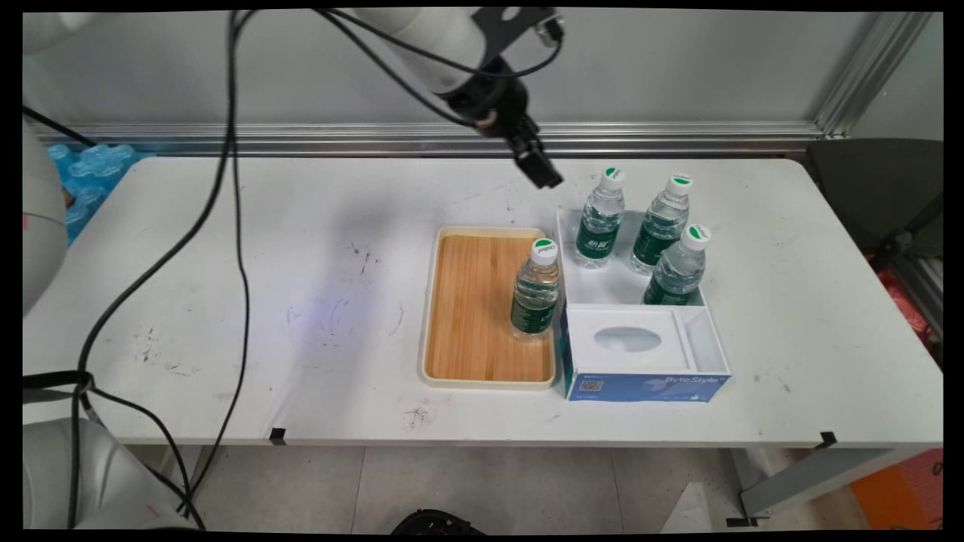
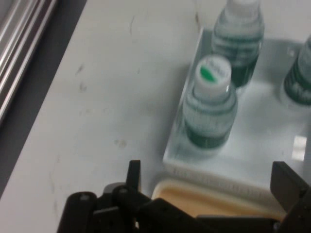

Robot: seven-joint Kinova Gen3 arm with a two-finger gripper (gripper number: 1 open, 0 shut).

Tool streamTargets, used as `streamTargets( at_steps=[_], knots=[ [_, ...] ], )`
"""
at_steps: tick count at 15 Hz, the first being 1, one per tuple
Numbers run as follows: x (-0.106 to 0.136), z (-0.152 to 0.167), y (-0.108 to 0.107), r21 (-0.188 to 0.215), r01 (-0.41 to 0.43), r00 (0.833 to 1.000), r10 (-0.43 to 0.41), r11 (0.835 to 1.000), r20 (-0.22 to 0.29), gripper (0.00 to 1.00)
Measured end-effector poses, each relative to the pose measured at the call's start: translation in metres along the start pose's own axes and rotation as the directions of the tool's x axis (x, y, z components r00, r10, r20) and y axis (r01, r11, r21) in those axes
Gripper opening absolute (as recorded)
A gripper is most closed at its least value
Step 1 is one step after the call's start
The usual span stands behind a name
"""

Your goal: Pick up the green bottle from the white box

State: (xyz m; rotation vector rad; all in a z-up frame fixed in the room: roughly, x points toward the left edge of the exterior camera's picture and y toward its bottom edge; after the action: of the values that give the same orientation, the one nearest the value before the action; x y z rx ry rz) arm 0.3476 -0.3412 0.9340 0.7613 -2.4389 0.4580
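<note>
My gripper (image 1: 547,179) hangs open and empty above the table's far side, just behind the wooden tray (image 1: 471,301) and left of the white tray (image 1: 566,226). In the hand view its fingers (image 2: 134,171) stand wide apart with nothing between them. Nearest is the back-left water bottle (image 1: 601,220), a clear bottle with a green label and white cap, upright in the white tray's corner (image 2: 212,104). Two more such bottles (image 1: 663,224) (image 1: 678,267) stand in the same tray. A further bottle (image 1: 536,290) stands upright on the wooden tray's right side.
A blue and white tissue box (image 1: 640,354) sits in front of the white tray, against the wooden tray's right edge. A metal rail (image 1: 301,139) runs along the wall behind the table. Black cables (image 1: 233,226) hang over the table's left part.
</note>
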Motion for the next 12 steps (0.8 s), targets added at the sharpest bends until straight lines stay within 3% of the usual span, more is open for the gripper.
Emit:
streamTargets(
  at_steps=[6, 12],
  knots=[
    [0.017, 0.043, 0.001, -0.025, 0.027, 0.999, -0.028, 0.999, -0.047, 1.0],
    [0.02, 0.081, 0.001, -0.063, 0.054, 0.997, -0.058, 0.997, -0.058, 1.0]
  ],
)
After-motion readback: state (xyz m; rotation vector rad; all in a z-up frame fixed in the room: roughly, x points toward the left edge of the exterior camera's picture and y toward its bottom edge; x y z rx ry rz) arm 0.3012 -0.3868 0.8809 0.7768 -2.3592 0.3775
